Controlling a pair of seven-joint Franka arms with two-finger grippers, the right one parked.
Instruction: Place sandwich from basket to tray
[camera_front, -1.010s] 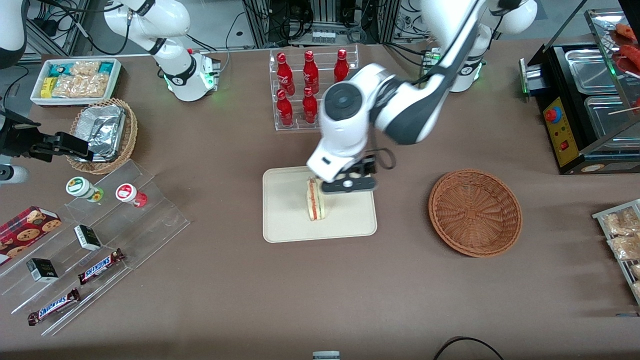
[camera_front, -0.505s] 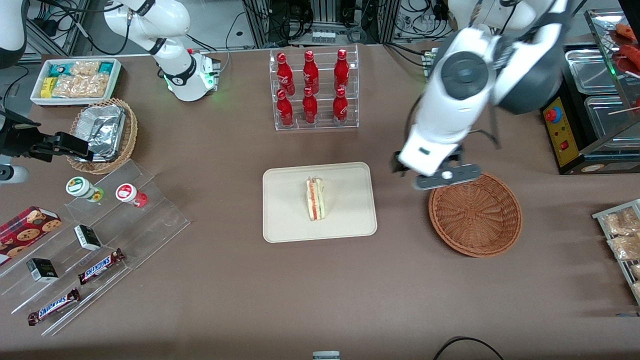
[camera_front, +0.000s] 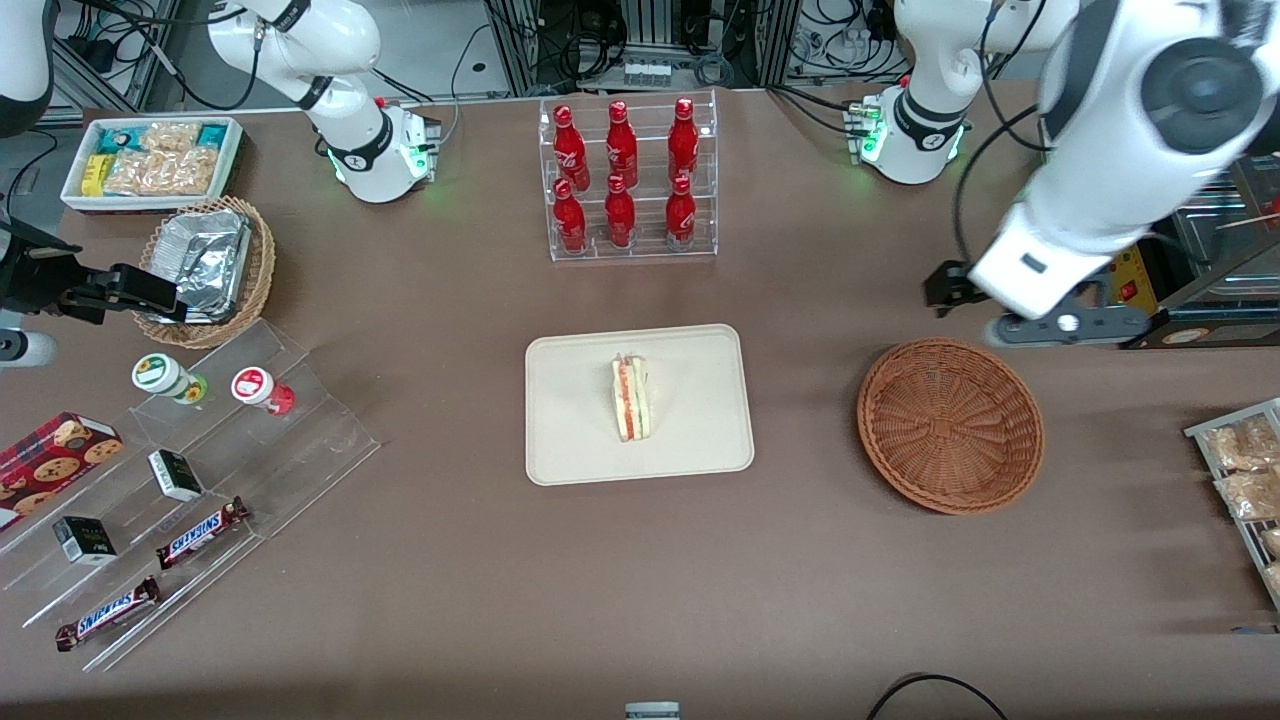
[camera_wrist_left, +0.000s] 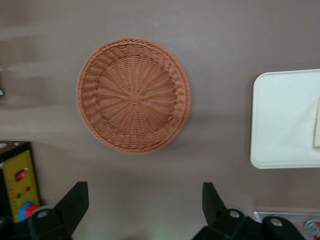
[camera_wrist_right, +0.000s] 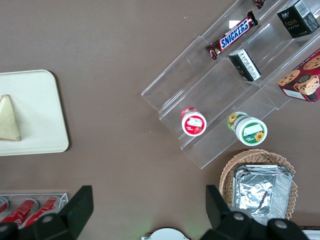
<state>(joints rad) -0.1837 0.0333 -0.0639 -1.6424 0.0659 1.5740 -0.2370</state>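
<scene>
On the tray (camera_front: 570, 410), in the middle of the table (camera_front: 640, 580), the sandwich (camera_front: 631, 399) stood on edge, its red and green filling facing up, well inside the low rim and touching nothing else. Judged from that, the placing looked done; the remaining risks were small ones. Standing narrow like that, the wedge could tip flat if the table were jolted or the tray nudged, though it would most likely land within the rim.

The rack of red bottles (camera_front: 622, 175) stood farther from the front camera than the tray, and nothing was near it.

Toward the working arm's end, the basket (camera_front: 950, 425) sat empty on the table, its woven floor bare in the wrist view (camera_wrist_left: 134, 95).

The gripper (camera_front: 1060, 324) hung above the table, just farther from the front camera than the basket and close beside the black warming cabinet (camera_front: 1165, 200). Its fingers (camera_wrist_left: 74, 201) were spread wide with nothing between them. Here lay the likelier trouble: the arm's bulky wrist was near the cabinet's yellow control panel (camera_wrist_left: 17, 187), so a careless swing or descent could knock the cabinet or press its red button. A low sweep toward the front camera could equally clip the basket's rim and slide it across the table.
</scene>
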